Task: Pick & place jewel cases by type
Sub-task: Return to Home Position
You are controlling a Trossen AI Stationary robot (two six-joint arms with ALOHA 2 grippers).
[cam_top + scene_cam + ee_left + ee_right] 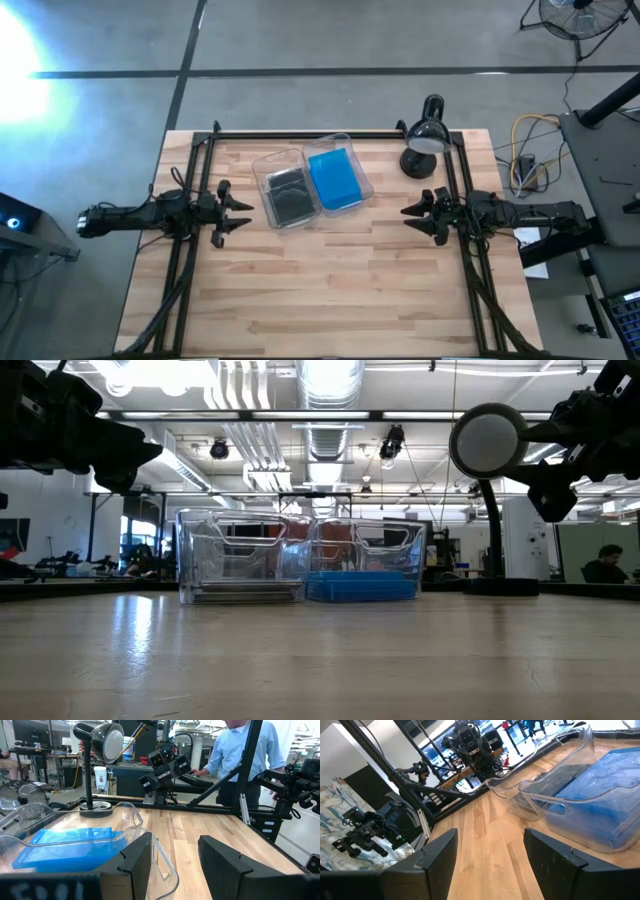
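**Grippers parted and empty; cases sitting sorted in two trays**

Left gripper (243, 213) is hanging at 9 o'clock of the table (330, 300). Its fingers are standing partly open and gripping nothing, and its wrist view is showing bare wood between them.

Moving right, toward 12 o'clock from table centre, two clear trays are sitting side by side, touching.
- The left tray (264, 172) is holding the dark jewel cases (290, 196).
- The right tray (333, 141) is holding the blue jewel cases (335, 178).

A desk lamp (425, 140) is standing at 1 o'clock, near the right tray but apart from it. Right gripper (415, 215) is hanging at 3 o'clock, likewise partly open and empty.

Handling, judged:
- The cases are looking thin, rigid and light, with glossy faces likely slipping under a pad.
- The plastic is probably brittle, so I am expecting a crack or a popped lid under a hard squeeze.
- The best hold is likely across two opposite edges, gently.
- Lying flat inside walled trays, they are offering little finger room. A top case would probably need tipping up first.

Hard to read:
- I cannot tell the count per stack. The low view is giving only stacked edges through the tray walls, and the dark stack is barely separable.
- The left wrist view is not showing the dark cases at all.
- The low view is cutting both arms off at its upper edge.
- A person in a light shirt is standing beyond the table in the left wrist view.
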